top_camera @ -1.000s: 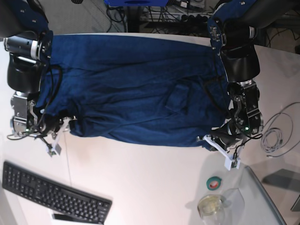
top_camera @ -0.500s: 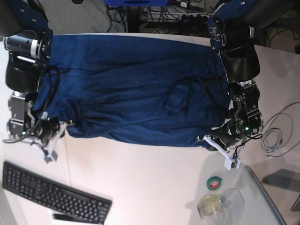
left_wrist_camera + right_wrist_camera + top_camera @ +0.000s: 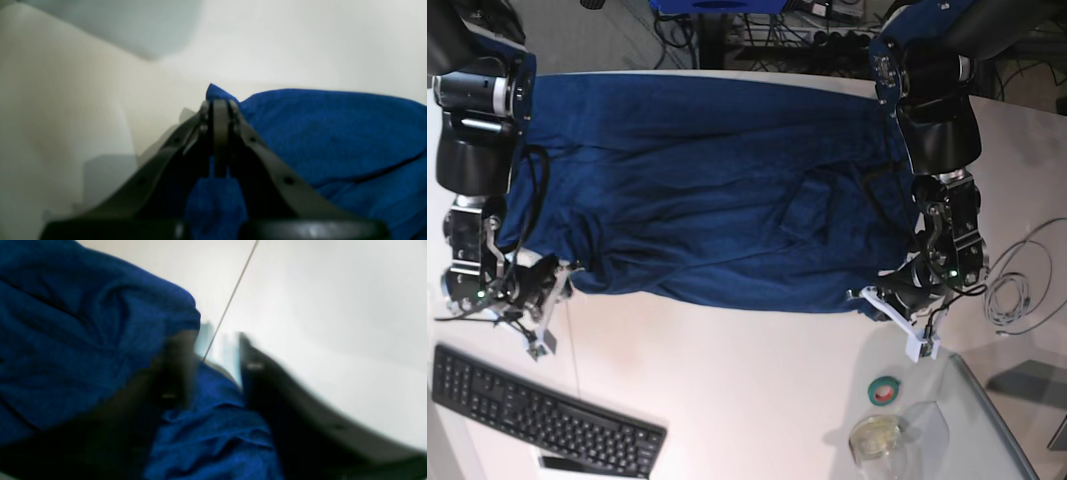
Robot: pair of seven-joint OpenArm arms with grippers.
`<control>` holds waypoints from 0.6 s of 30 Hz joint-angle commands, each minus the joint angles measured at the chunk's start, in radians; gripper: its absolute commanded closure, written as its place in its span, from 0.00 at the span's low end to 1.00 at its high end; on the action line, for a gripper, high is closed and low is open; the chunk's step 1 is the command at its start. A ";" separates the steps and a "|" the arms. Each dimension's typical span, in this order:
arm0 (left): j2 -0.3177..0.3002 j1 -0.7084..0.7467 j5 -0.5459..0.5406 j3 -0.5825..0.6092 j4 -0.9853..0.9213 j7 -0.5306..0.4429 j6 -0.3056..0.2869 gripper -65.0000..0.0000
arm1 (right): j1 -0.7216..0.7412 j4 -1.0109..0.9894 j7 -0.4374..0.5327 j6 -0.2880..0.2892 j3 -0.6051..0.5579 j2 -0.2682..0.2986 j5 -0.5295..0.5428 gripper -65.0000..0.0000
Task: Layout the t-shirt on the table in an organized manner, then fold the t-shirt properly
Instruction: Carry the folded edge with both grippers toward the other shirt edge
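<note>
A: Start at the left edge of the worktop (image 3: 727, 380). What is there?

B: The right gripper (image 3: 540, 315) sits low by the near left corner of the t-shirt (image 3: 707, 190). In the right wrist view its jaws stand apart, with blue cloth bunched between and below them. That view is blurred, so I cannot tell whether the fingers (image 3: 257, 373) touch the fabric; nothing looks pinched. A thin dark seam line (image 3: 230, 300) in the worktop runs past the tips.

A: And below it?

B: A black keyboard (image 3: 537, 410) lies slanted along the near left corner of the worktop, apart from the shirt.

A: The t-shirt itself?

B: It is spread wide across the far half of the worktop, from the one arm to the other. Its far edge runs fairly straight. Its near edge is rumpled, with long creases and a small folded flap right of the middle.

A: Now the right side.

B: The left gripper (image 3: 905, 322) is at the near right corner of the shirt. In the left wrist view it is clenched, jaws pressed together on a fold of the t-shirt, a peak of cloth poking up past the tips.

A: Anything beyond that?

B: Near the near right corner of the worktop, a green tape roll (image 3: 886, 390) lies beside a round clear dish (image 3: 876, 437). A grey cable (image 3: 1017, 285) loops by the right edge.
</note>
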 commanded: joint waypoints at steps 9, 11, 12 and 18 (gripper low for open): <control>-0.007 -0.027 -0.013 0.001 0.013 -0.021 -0.003 1.00 | 0.064 -0.197 0.179 -0.001 0.000 -0.041 0.013 0.42; -0.009 -0.027 -0.013 -0.002 0.013 -0.021 -0.003 1.00 | 0.064 -0.217 0.202 -0.001 0.000 -0.041 0.013 0.46; -0.009 -0.027 -0.013 -0.002 0.013 -0.021 -0.003 1.00 | 0.064 -0.220 0.206 -0.001 0.000 -0.041 0.013 0.48; -0.009 -0.027 -0.013 0.001 0.012 -0.021 -0.003 1.00 | 0.064 -0.222 0.208 -0.001 -0.003 -0.039 0.010 0.70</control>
